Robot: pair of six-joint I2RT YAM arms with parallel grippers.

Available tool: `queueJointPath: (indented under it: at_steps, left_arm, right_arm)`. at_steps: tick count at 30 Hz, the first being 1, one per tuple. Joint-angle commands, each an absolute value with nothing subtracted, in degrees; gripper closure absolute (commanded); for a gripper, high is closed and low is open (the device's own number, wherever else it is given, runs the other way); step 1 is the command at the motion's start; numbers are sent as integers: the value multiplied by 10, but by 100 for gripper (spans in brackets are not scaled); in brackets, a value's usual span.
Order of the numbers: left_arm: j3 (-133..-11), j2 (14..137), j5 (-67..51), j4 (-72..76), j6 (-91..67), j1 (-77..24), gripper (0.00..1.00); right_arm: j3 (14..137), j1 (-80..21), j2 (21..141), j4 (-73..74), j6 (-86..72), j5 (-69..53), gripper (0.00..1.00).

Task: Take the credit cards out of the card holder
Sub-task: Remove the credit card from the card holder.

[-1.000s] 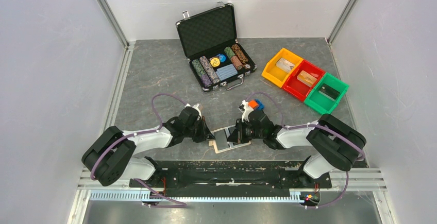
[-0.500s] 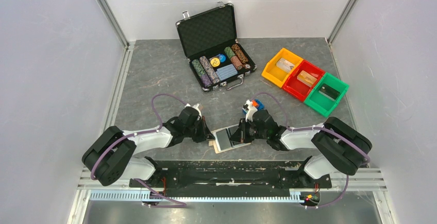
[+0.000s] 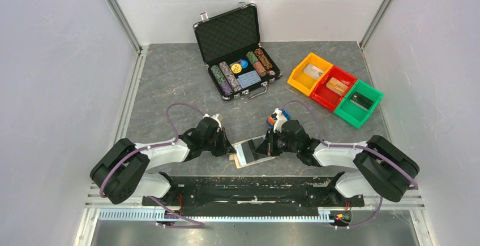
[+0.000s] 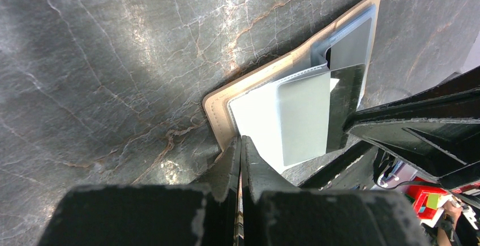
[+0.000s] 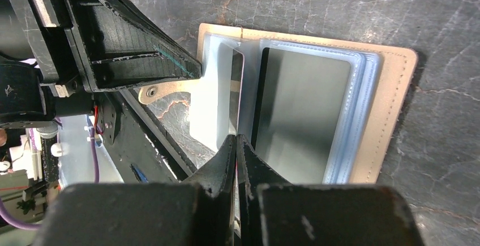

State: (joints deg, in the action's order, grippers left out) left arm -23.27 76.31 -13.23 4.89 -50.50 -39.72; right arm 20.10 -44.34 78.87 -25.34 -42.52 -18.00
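Card holder (image 3: 253,151) lies open on the counter (image 3: 170,82) near its front edge, between my two hands. My left hand (image 4: 240,144) is closed on the holder's tan border, pinning it. My right hand (image 5: 236,141) is closed at the edge of a credit card (image 5: 303,116); whether it grips the card I cannot tell. Some cards already lie free just behind my right hand: extraction under way, not yet finished
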Motion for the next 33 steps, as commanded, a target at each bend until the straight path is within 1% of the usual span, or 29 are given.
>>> queueJointPath:
  at_steps: [1,7,9,15,20,25,30,33]
  left_arm:
    - [-230,772,-85,4,-485,-398,97]
    - [-239,772,-90,-12,-482,-398,96]
    - [-244,768,-99,-14,-483,-398,94]
    - [-267,723,-114,-40,-493,-398,71]
    - [-289,687,-112,-71,-489,-398,60]
    - [-300,655,-123,-72,-474,-398,47]
    - [-315,622,-136,-77,-476,-398,40]
    - [-334,614,-140,-75,-493,-398,31]
  right_arm:
    - [201,-436,754,-237,-404,-166,100]
    - [201,-427,714,-192,-380,-146,100]
    - [203,-425,702,-181,-374,-146,100]
    - [205,-424,668,-155,-361,-146,100]
    - [208,-423,640,-127,-359,-126,100]
    - [213,-423,625,-128,-358,-140,100]
    - [222,-422,610,-107,-358,-121,100]
    - [224,-423,603,-123,-341,-139,100]
